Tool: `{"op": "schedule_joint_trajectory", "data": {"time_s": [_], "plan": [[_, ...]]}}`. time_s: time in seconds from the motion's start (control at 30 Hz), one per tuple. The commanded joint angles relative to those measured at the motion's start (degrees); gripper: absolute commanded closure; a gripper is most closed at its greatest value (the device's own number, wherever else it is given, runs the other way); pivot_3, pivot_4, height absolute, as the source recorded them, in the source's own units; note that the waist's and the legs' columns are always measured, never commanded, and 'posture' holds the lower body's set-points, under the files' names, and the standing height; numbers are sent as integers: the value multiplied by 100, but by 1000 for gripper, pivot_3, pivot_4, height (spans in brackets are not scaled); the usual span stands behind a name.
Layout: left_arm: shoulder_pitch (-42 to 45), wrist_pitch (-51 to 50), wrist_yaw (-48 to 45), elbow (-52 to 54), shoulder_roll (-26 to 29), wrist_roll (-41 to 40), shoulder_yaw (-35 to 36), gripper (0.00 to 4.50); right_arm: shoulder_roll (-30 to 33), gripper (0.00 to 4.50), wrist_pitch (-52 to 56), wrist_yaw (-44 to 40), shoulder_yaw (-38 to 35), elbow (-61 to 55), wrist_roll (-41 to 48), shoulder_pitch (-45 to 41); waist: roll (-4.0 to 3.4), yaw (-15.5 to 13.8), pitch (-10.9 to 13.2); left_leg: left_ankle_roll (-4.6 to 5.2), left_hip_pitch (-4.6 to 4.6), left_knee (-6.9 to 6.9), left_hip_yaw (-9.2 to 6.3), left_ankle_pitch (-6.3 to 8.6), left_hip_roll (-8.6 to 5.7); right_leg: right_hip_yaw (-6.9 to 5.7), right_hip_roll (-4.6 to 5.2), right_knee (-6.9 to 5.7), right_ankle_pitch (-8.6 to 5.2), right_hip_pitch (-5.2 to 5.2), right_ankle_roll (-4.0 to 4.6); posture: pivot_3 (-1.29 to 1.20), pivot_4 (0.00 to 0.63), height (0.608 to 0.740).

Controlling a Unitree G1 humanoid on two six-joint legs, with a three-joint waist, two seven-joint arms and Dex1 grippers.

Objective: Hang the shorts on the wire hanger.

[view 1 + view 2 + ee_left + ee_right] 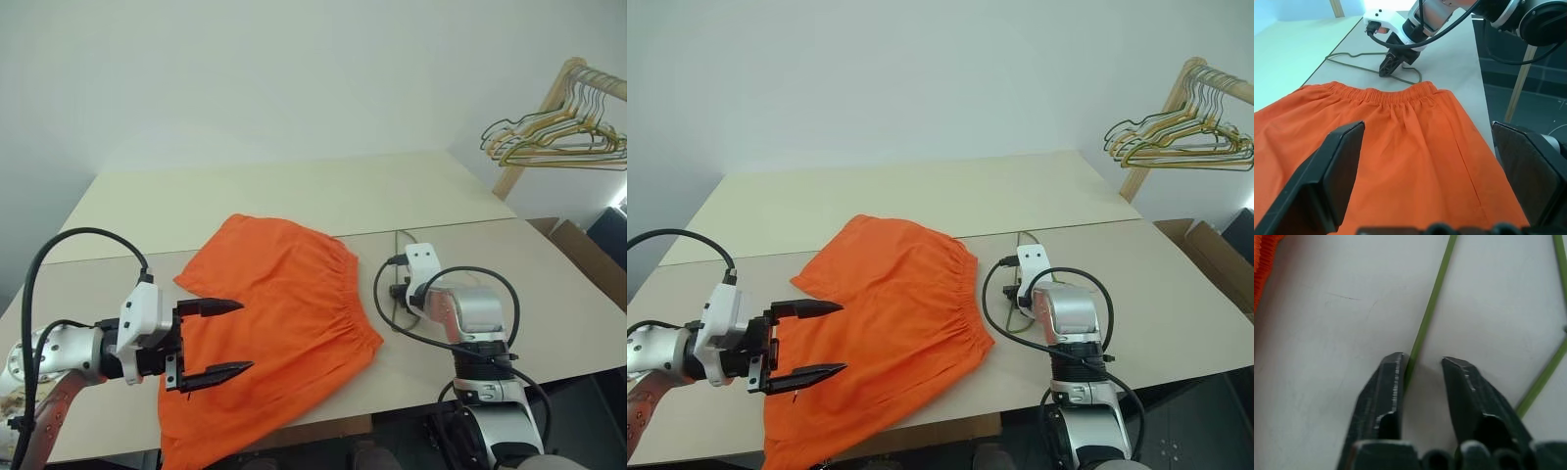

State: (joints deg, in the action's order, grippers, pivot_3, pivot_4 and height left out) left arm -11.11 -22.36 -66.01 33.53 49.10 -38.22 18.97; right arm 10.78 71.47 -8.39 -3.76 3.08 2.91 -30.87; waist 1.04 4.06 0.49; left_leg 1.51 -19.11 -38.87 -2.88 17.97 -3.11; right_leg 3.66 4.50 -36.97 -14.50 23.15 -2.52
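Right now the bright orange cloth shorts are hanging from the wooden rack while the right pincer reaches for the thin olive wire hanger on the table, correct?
Not quite: the left eye view shows the bright orange cloth shorts lying flat on the table, not on the rack. The right pincer does reach for the thin olive wire hanger there.

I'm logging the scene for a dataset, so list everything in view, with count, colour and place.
shorts: one, orange, flat on the table, nearer the left side.
wire hanger: one, grey-olive, flat on the table beside the waistband.
table: one, beige.
hangers: several, gold and dark green, on a wooden rack at far right.
box: one, brown cardboard, beyond the table's right edge.
left gripper: one, black fingers, open, over the shorts.
right gripper: one, black fingers, narrow gap, down at the wire hanger, one wire beside a finger.
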Motion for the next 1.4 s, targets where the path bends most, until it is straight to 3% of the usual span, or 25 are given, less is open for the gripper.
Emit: {"op": "schedule_joint_trajectory", "data": {"time_s": [0.03,0.1,0.37,0.53,0.6,0.77,0.9,1.03,1.2,1.4], "plan": [[26,150,24,125,58,87,15,0,-124,3975,12,-10,135,241,67,84,0,0,-2,0,3,-1,0,0,0,0,-1,1,0,-4,0,25,0,740],[23,179,47,120,50,130,3,0,-124,4487,-40,3,126,299,58,66,-6,-2,-9,0,6,-1,0,0,0,0,-1,1,0,-6,0,26,0,740],[143,258,26,14,56,267,-98,0,-17,4487,-345,73,32,424,-2,-30,-6,-4,-26,0,16,-1,0,0,0,1,-1,4,0,-16,0,17,0,740],[700,-81,681,-165,-283,29,-180,0,236,4487,-1458,271,154,-259,-293,-171,-33,-24,-8,1,5,-5,0,0,-5,2,4,9,2,-10,-4,3,0,740],[1248,-677,1541,-378,-660,-194,-281,0,349,4487,-1764,61,178,-746,-202,-188,-60,-70,8,1,-16,-3,-2,1,-9,4,5,6,3,13,-6,0,0,740],[2490,-1593,3245,-934,-1975,-837,-426,0,579,4487,-3061,-460,414,-1615,-99,2,-49,-126,3,0,-34,-6,-3,0,-8,5,1,-8,6,38,-11,-2,0,740],[3139,-1843,3821,-1133,-2648,-1130,-553,0,1024,4487,-4839,-942,1180,-1910,-599,388,-29,-134,5,0,-31,-10,-3,0,-11,6,3,-1,9,29,-16,-15,0,740],[3578,-1796,4245,-1287,-3331,-1708,-404,0,945,4487,-6001,-1134,1582,-2235,-641,646,-26,-141,7,-7,-27,-11,1,-4,-10,11,1,9,9,21,-16,-21,0,740],[3944,-1822,4565,-1565,-3593,-2388,-63,0,733,4487,-6459,-1240,1843,-2458,-683,796,-23,-136,8,-33,-23,-11,2,-19,-5,15,-6,10,9,19,-15,-11,0,740],[4104,-1840,4752,-1677,-3577,-2628,-68,0,587,4487,-6615,-1299,1927,-2440,-819,780,4,-172,11,-48,-18,-14,-3,-28,-9,11,-5,17,9,8,-15,-11,0,740]]}}
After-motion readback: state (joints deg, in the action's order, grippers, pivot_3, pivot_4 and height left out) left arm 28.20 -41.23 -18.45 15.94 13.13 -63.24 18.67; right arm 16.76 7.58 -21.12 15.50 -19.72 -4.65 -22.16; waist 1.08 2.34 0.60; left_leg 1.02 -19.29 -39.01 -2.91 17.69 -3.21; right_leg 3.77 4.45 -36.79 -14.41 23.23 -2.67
